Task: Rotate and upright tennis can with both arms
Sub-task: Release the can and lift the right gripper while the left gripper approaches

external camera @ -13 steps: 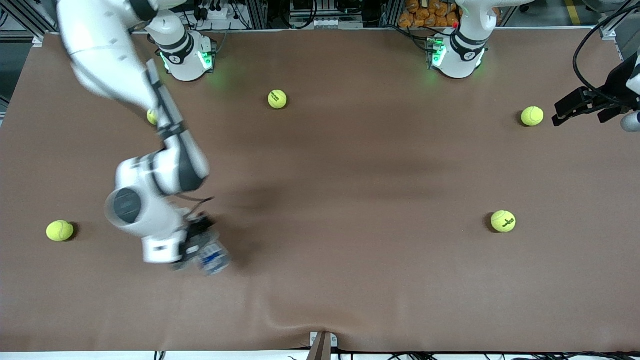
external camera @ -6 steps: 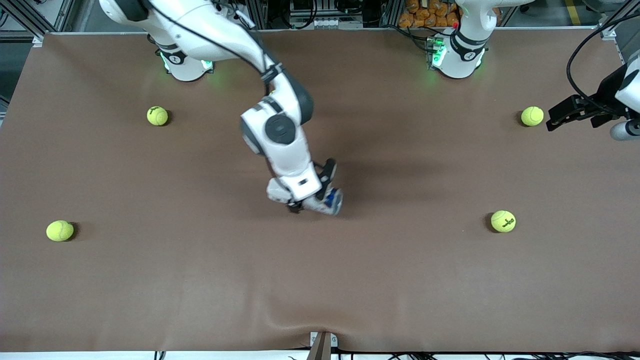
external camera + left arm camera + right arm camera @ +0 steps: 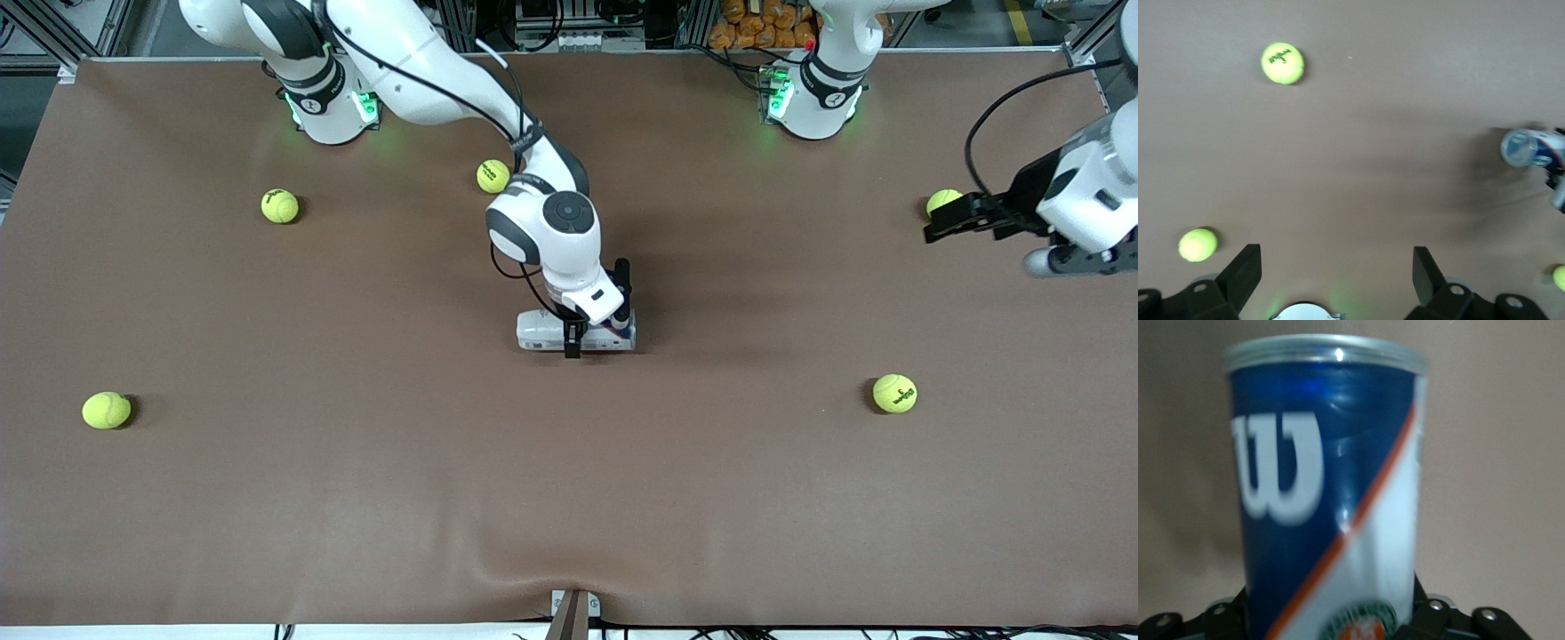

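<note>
Right pincer: we see the right gripper (image 3: 578, 342) low over the middle of the table, straddling the tennis can (image 3: 576, 332); in the right wrist view the can (image 3: 1328, 487) fills the space between its jaws. Whether it clamps the can or is letting go, we cannot tell.
Left pincer: the left gripper (image 3: 944, 224) hangs high over the table at the left arm's end, well above a tennis ball (image 3: 941, 199). Its fingers (image 3: 1241, 273) stand wide apart and hold nothing; this arm is moving in.
Can position: directly under the right pincer, lying on its side on the brown table (image 3: 356, 498), long axis running toward either arm's end. From the left wrist view it shows well apart from the left pincer, its clear end (image 3: 1519, 147) turned that way.
Done so far: we judge the can is laid in the middle, within reach of both arms.
Left to do: the can is not yet upright; the left pincer must come in to the free end, and the tilting onto its base is not begun.
Other things: more tennis balls lie scattered, all well apart from the right pincer.
</note>
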